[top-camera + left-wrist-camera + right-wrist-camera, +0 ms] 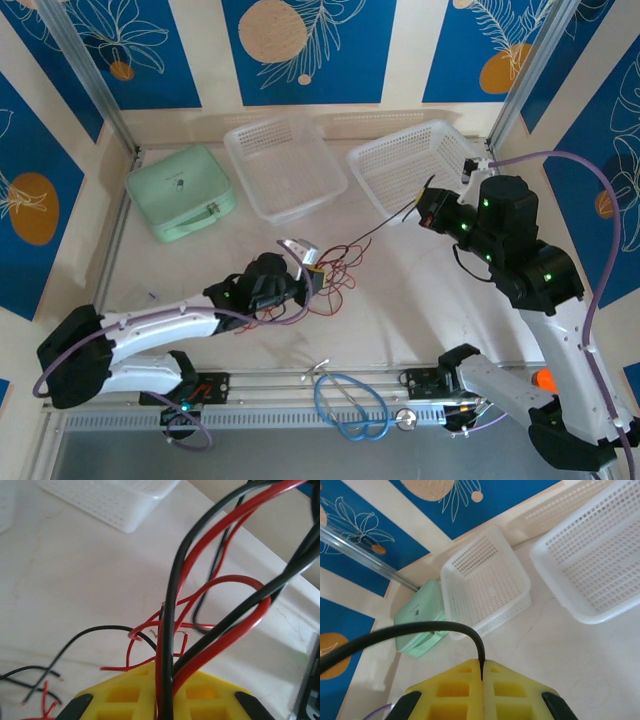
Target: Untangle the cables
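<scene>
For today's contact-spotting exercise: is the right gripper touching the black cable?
Touching. The right wrist view shows the black cable running down into the right gripper, pinched between its closed yellow pads with no gap.

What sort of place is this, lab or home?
Likely a lab robot test cell: aluminium frame posts, printed blue wall panels, and a table with staged baskets and cables.

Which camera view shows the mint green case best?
The top external view: the mint green case lies whole and unobstructed. The right wrist view catches it only partly, with a black cable crossing in front.
</scene>
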